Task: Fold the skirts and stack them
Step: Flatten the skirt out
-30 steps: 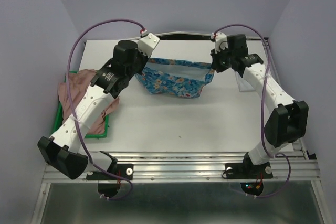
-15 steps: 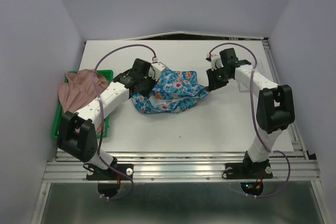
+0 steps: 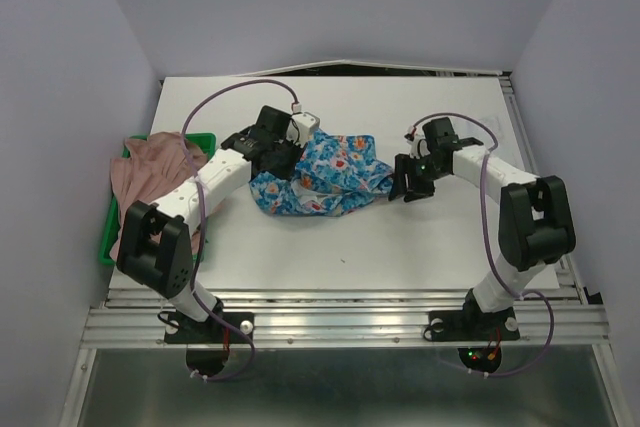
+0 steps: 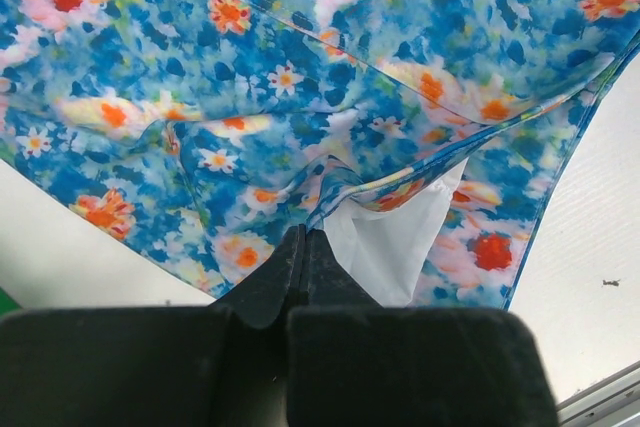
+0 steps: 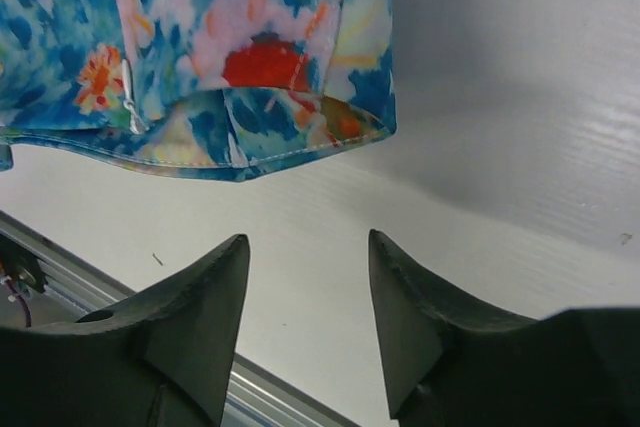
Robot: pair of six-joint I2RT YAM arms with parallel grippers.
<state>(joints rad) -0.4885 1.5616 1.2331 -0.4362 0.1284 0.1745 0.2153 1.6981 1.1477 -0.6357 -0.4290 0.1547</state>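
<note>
The blue flowered skirt [image 3: 322, 179] lies crumpled in a heap on the white table [image 3: 330, 247], and it fills the left wrist view [image 4: 300, 67]. My left gripper [image 3: 283, 155] is shut on the skirt's left edge, its fingertips [image 4: 303, 235] pressed together at a fold beside white lining. My right gripper [image 3: 403, 185] stands open just right of the heap, with nothing between its fingers [image 5: 307, 239]. The skirt's hem [image 5: 230, 77] lies a little beyond them. A dusty-pink skirt [image 3: 150, 169] is bunched in the green tray [image 3: 103, 247] at the left.
The green tray sits against the left wall. A metal rail [image 3: 340, 322] runs along the table's near edge and also shows below the right fingers as a rail [image 5: 60, 277]. Purple cables loop over both arms. Grey walls close in both sides.
A second ago both grippers held the blue skirt stretched up at the back. It has come down in a heap. The right gripper has opened, let go and moved toward the near edge.
</note>
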